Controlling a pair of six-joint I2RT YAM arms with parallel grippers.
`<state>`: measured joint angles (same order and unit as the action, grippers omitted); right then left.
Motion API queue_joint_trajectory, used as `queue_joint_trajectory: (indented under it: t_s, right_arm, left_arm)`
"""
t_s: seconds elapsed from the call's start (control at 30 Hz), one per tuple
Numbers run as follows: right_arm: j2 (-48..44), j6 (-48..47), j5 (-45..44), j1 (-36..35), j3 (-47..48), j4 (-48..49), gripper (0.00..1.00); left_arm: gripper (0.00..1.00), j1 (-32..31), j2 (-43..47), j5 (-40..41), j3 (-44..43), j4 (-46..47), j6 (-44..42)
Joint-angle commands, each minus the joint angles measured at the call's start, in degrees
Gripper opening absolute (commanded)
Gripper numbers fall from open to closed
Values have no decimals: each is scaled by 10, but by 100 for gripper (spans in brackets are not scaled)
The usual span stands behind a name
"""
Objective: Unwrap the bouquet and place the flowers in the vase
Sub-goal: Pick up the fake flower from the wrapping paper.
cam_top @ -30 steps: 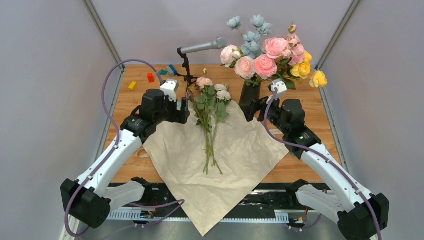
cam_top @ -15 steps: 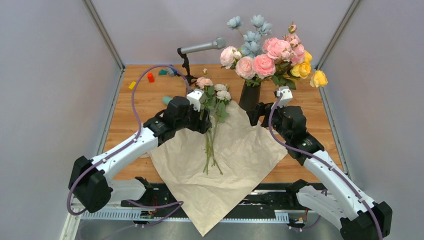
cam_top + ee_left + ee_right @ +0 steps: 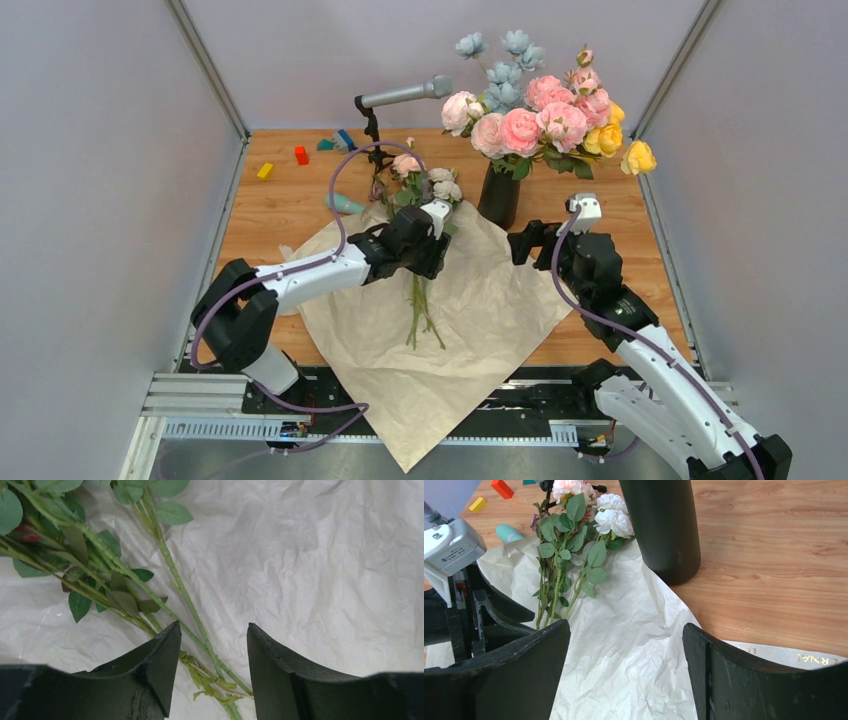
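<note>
The wrapping paper (image 3: 480, 300) lay unfolded, pale side up, across the middle of the wooden tabletop (image 3: 280, 205), its near corner hanging over the near edge. On it rested the flowers (image 3: 574, 555), loose and flat, their pink and cream-white blooms pointing to the far side past the paper's far edge and their thin green stems running back toward the near side. The left arm reached in from the left across the paper, and the left hand (image 3: 213, 626) sat low over the stems with its fingers spread; the left wrist view showed the stems crossing the gap between the fingers, neither finger pressing on them. The right hand (image 3: 626, 626) hung over the paper's right side with its fingers wide apart and nothing between them, to the near right of the vase (image 3: 498, 195). That tall dark vase stood upright on bare wood at the paper's far right edge, to the right of the blooms, carrying a full arrangement (image 3: 530, 110) of large pink, pale blue and yellow blossoms. A cream ribbon (image 3: 784, 652) with gold lettering lay on the wood beside the paper's right edge. A microphone (image 3: 405, 93) on a small black stand stood at the far side, with a red block (image 3: 301, 155) and a yellow block (image 3: 265, 170) at the far left.
</note>
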<state>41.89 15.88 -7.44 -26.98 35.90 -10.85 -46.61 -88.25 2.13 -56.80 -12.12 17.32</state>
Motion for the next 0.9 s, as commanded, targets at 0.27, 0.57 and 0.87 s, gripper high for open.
queue_joint_trajectory:
  t_s: [0.27,0.57,0.87]
  right_arm:
    - [-15,18,-12,3,-9,-12,84]
    - [-14,23,-10,3,-13,-12,84]
    - [-10,26,-7,3,-14,-12,84]
  left_arm:
    - [48,-23,-88,81,-88,-25,-21]
    - [40,-24,-123,111,-92,-36,-12]
    - [35,-25,-142,108,-91,-25,-10]
